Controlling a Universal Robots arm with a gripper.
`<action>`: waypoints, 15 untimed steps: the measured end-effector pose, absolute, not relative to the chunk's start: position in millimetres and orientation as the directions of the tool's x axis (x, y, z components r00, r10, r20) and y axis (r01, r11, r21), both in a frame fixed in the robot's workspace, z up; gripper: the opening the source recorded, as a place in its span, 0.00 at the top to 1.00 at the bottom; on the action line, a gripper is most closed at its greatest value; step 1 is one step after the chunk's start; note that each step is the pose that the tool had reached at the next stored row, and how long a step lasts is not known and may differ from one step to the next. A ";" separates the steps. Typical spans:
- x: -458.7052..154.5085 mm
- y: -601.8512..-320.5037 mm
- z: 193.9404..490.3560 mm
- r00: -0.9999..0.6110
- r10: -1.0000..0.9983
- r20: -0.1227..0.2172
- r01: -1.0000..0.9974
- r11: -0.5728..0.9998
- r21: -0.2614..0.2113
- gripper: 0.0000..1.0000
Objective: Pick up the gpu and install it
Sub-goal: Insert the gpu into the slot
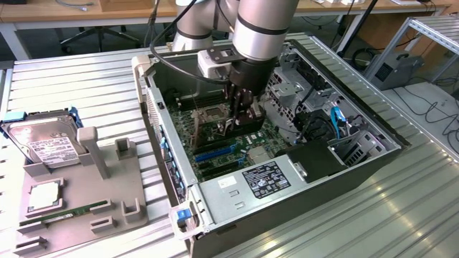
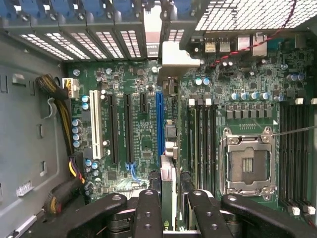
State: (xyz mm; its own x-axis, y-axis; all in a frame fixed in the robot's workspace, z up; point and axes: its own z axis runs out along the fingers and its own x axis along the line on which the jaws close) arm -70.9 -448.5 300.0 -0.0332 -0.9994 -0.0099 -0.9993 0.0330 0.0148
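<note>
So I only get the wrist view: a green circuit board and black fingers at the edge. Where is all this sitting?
Observer: Inside an open computer case that lies on its side on a slatted metal table.
Operator: And where does the arm come from?
Observer: The arm reaches down into the case from above. Its fingers grip the gpu upright over the board.
Operator: Is anything outside the case?
Observer: Yes, a grey tray at the exterior view's left holds a hard drive and a RAM stick.
</note>
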 end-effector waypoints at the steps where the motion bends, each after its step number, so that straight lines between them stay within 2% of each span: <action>1: -72.0 -449.2 299.9 -0.033 -0.999 -0.010 -0.999 0.033 0.015 0.74; 15: -87.1 -458.8 292.9 -0.033 -0.999 -0.010 -0.999 0.033 0.015 0.74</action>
State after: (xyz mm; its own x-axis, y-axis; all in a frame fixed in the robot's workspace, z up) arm -87.1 -458.8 292.9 -0.0332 -0.9994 -0.0100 -0.9993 0.0330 0.0147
